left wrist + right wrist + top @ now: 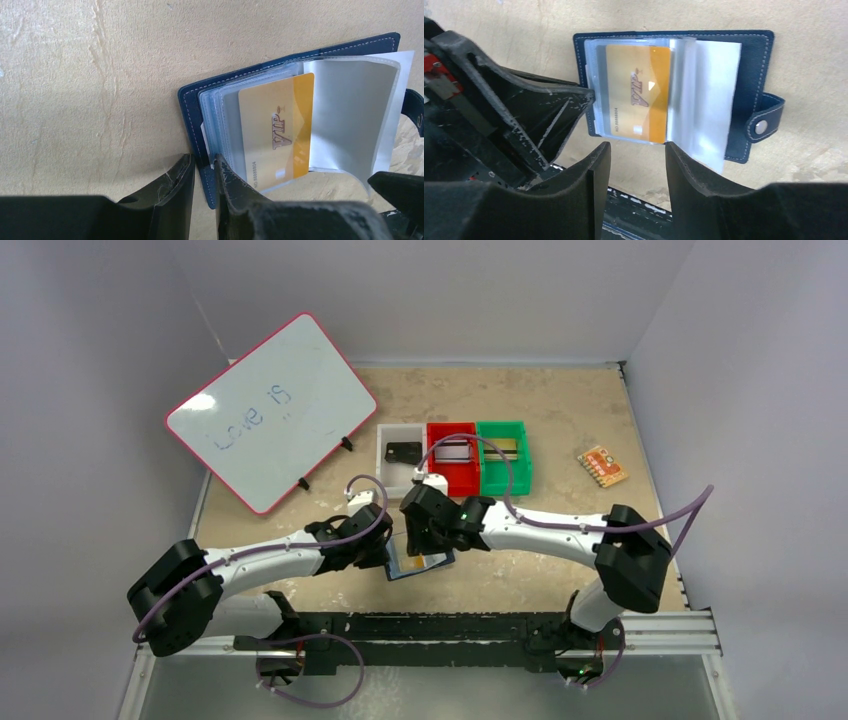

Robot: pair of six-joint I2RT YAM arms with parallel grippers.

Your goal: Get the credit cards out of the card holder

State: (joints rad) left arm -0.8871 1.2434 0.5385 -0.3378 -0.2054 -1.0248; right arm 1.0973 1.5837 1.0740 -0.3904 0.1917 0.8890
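The navy-blue card holder [420, 566] lies open on the table between the two grippers, its clear sleeves fanned out. A gold VIP credit card [639, 95] sits in one sleeve [277, 130]. The snap tab [761, 126] sticks out on the right side of the card holder [754, 60]. My left gripper [205, 162] is slightly open at the stitched edge of the navy cover [188, 100]. My right gripper [638, 147] is open just off the card's near edge, with only bare table between its fingers. In the top view the left gripper [385, 542] and the right gripper [422, 538] almost meet over the card holder.
A row of white [400, 455], red [452, 455] and green [503, 452] bins stands behind the grippers. A whiteboard [270, 410] leans at the back left. An orange patterned piece [602, 466] lies at the right. The arms' mounting rail [450, 625] runs along the near edge.
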